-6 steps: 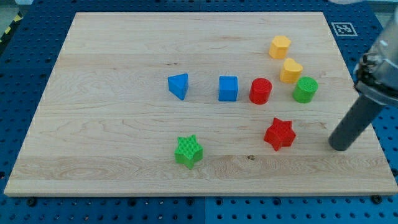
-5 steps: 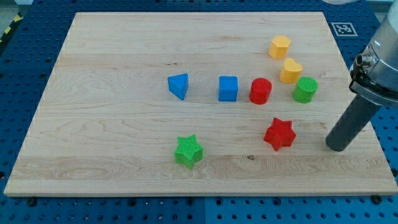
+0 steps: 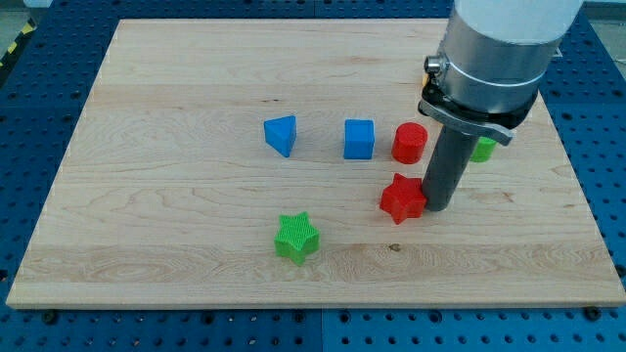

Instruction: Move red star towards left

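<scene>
The red star (image 3: 401,198) lies on the wooden board (image 3: 176,117), right of centre and toward the view's bottom. My tip (image 3: 436,206) stands right against the star's right side, touching it. A red cylinder (image 3: 410,143) sits just above the star. A blue cube (image 3: 359,139) and a blue triangular block (image 3: 281,134) lie to the left of the cylinder. A green star (image 3: 296,238) lies to the lower left of the red star.
A green cylinder (image 3: 483,150) shows partly behind the arm at the right. The arm's large body (image 3: 499,49) covers the board's upper right, hiding the yellow blocks there.
My tip has swept left from the board's right edge to the red star and pushed it a short way left. The arm now hides the two yellow blocks.
</scene>
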